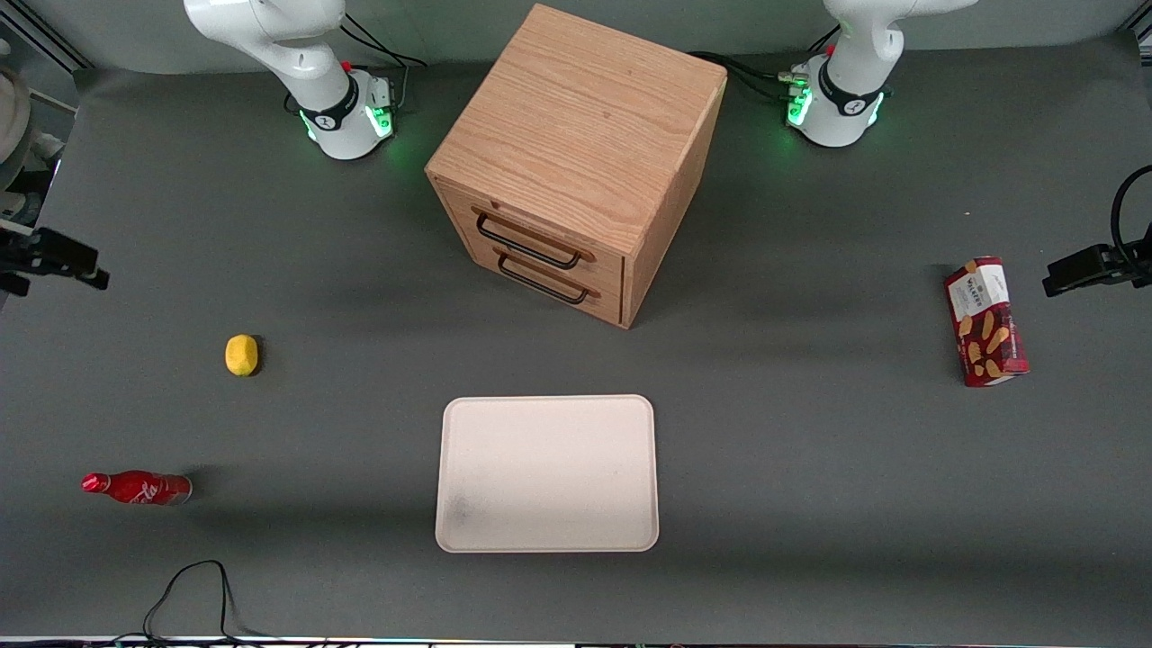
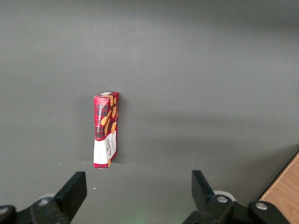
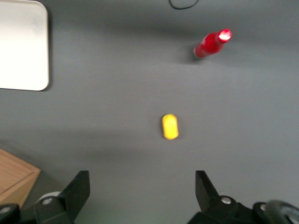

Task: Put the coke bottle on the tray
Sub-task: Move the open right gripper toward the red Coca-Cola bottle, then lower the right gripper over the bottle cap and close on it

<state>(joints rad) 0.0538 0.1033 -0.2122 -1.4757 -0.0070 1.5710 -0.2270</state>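
Looked like the very start of the job: nothing picked up yet. The gripper (image 3: pixel 142 189) hung high over the table with its fingers spread wide and nothing between them, touching nothing. The coke bottle (image 3: pixel 211 45) was well out ahead of it, standing apart from everything, past a lemon (image 3: pixel 170 126) that sat between the two. The tray (image 1: pixel 547 472) lay well off to the side, bare. My guess is the next move needed a long reach past the lemon, dropping down around the bottle's body.
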